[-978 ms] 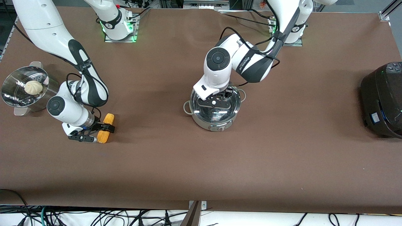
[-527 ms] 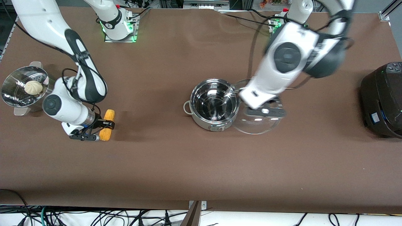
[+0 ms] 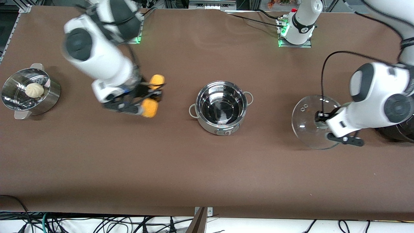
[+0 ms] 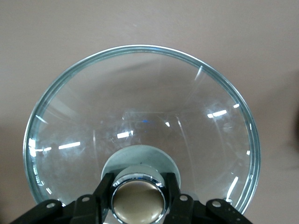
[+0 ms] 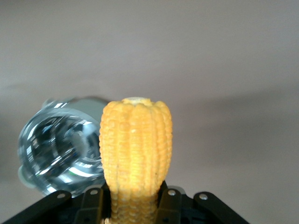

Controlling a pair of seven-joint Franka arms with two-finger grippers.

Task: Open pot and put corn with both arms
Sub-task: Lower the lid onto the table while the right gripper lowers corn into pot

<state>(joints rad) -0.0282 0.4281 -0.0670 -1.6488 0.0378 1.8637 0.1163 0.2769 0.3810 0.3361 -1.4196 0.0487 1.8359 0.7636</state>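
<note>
Presently the corn (image 3: 152, 94) is held clamped in the right gripper (image 3: 142, 98), up over bare table toward the right arm's end. The pot (image 3: 221, 108) stands open mid-table. Its glass lid (image 3: 309, 121) is gripped by the knob (tan) in the left gripper (image 4: 138, 198) beside a black cooker (image 3: 396, 134). A slack grip could drop either.

The pot (image 3: 221, 108) stands mid-table with its lid (image 3: 312, 124) off and held toward the left arm's end, near the cooker (image 3: 396, 132). The corn (image 3: 152, 97) hangs over the table between the pot and the steamer (image 3: 48, 97), which holds a bun (image 3: 34, 90).
</note>
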